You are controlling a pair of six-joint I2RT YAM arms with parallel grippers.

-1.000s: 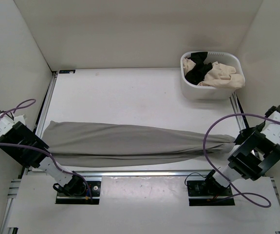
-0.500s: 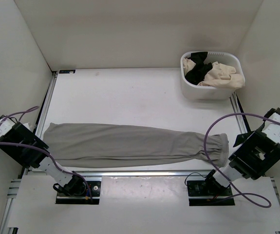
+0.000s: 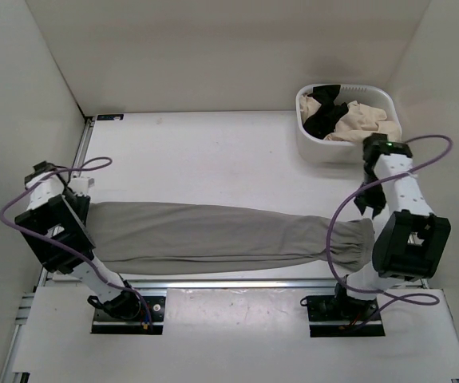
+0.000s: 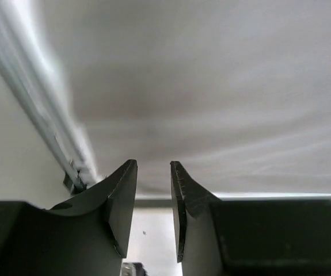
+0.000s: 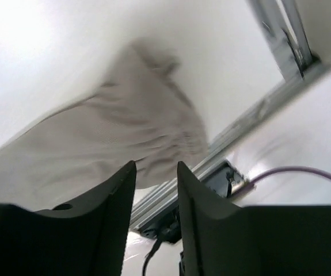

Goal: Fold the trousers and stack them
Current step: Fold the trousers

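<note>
Trousers [image 3: 213, 238] span the table [image 3: 213, 152] along its near edge.

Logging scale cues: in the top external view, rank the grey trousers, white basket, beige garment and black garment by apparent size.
Largest: grey trousers
Next: white basket
Then beige garment over black garment, but both are partly buried in the basket, so that order is unsure.

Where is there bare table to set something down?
Widest free patch: the far half of the table, bordered by the back wall, the trousers and the white basket. Only a thin strip runs between the trousers and the near rail. Crowded at right: the right arm stands between basket and trouser end; the left arm covers the other end.
</note>
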